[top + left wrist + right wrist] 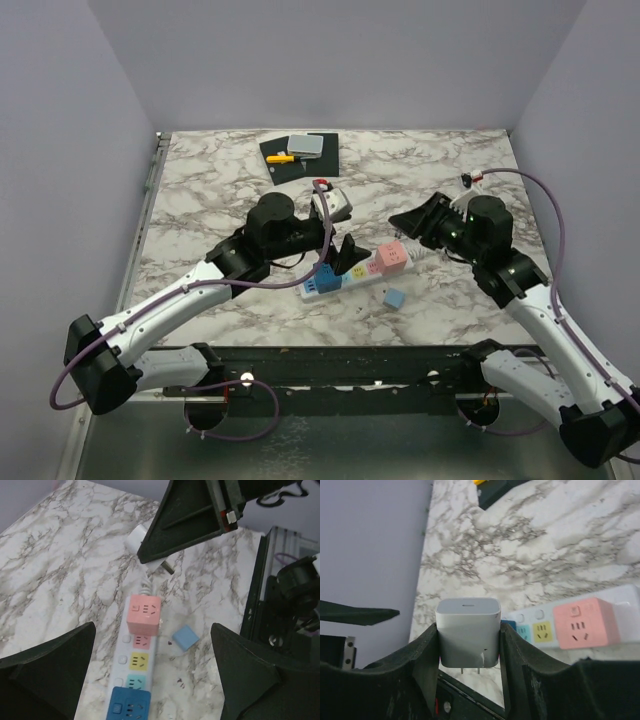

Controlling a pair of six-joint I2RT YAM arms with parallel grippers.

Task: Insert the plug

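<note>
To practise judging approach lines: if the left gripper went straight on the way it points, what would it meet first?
Probably the power strip, near its yellow socket. The open left gripper hangs over it, though depth is unclear.

Marble table [65,555] with power strip [137,661], blue cube [185,636]

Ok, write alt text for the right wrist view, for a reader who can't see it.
The right gripper is shut on a white plug, with two prongs showing beneath it, above a marble table. Behind it lies a white power strip carrying a pink cube adapter, with a yellow socket beside the cube.
</note>
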